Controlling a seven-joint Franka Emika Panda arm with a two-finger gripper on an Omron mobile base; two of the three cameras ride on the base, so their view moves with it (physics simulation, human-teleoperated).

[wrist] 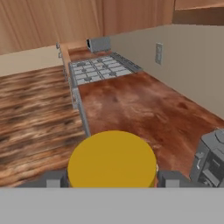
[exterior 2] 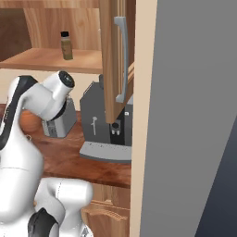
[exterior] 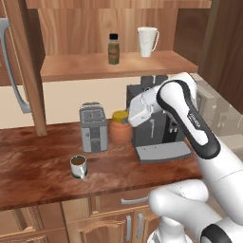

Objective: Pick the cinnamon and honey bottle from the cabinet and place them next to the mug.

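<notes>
the honey bottle (exterior: 120, 127) is held upright in the air above the counter (exterior: 42, 156), in front of the toaster (exterior: 93, 127) and the coffee machine (exterior: 156, 128) and clear of both. the gripper (wrist: 113, 178) sits at its yellow lid (wrist: 112, 160), a finger (wrist: 52, 179) on either side of the jar, holding it. the jar looks rigid, squat and fairly heavy for its size, probably smooth, so a hold low across the round body seems safer than at the lid. its long axis runs vertical, lid up. the cinnamon (exterior: 113, 49) stands upright on the cabinet (exterior: 118, 66) shelf, left of a white cup (exterior: 147, 42); slim, light, easily tipped. the mug (exterior: 79, 166) sits on the counter in front of the toaster.
</notes>
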